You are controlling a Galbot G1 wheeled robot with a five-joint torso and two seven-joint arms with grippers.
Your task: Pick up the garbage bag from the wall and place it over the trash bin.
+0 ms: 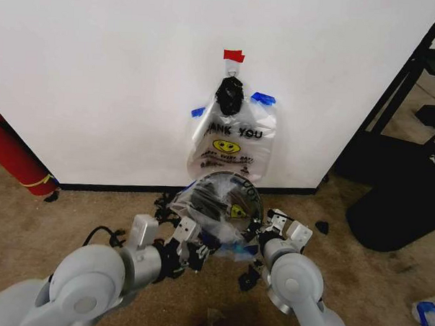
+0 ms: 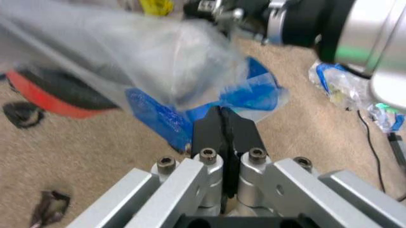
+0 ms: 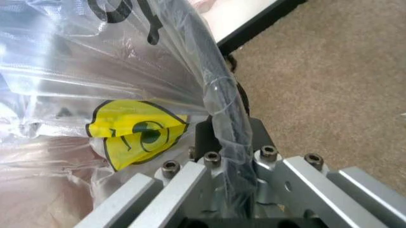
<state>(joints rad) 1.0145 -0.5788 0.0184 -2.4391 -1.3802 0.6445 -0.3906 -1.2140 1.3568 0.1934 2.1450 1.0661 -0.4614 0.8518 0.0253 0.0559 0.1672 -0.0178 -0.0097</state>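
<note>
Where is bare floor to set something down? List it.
Bare carpet lies between the red cylinder and the left gripper, and between the right gripper and the black base. Crowded: around the trash bin, with the garbage bag and black scraps.

Even, bright indoor light falls on the white wall (image 1: 99, 71), which dims slightly toward the corners. Soft shadows sit under the hanging printed bag (image 1: 233, 145) and beside the dark furniture at right. Straight edges bow near the frame borders. In the left wrist view, the garbage bag (image 2: 127, 52) is smeared and out of focus; in the right wrist view glare streaks the plastic.
</note>
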